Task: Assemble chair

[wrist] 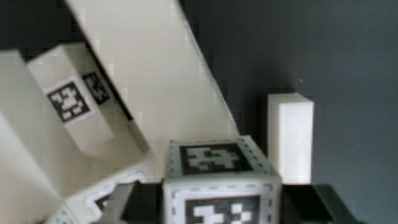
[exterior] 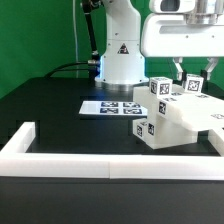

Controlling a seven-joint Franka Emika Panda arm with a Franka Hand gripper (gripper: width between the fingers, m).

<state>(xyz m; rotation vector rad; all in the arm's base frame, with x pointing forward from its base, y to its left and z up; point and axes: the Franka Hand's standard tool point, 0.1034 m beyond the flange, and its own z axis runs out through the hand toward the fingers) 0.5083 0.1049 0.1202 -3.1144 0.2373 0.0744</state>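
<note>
Currently the chair (exterior: 172, 118), a cluster of small white blocky plastic parts carrying black-and-white square tags, sits on the black table (exterior: 50, 110) toward the exterior view's right, just behind the long low white barrier wall (exterior: 110, 163). Parts appear stacked and touching; which joints are seated cannot be told. Tags face several directions; patterns only, no readable text on them.

Gripper (exterior: 192, 78) hangs over the top of the cluster at a white tagged block (exterior: 193, 85). Wrist view shows that tagged block (wrist: 215, 178) between the dark fingers (wrist: 128, 198), one on each side, tight against it, so the fingers look clamped on the block. Same view: tall white slanted panels (wrist: 134, 70) with another tag beside the block, and a separate white upright bar (wrist: 288, 135) close by on the dark surface.

Flat white marker board (exterior: 112, 106) lies on the table, just beside the chair parts on the exterior view's left, tags face-up.

White robot base (exterior: 120, 50) stands behind it, bearing a small triangular warning label; symbol too small to read. Green backdrop (exterior: 35, 30) behind.
</note>
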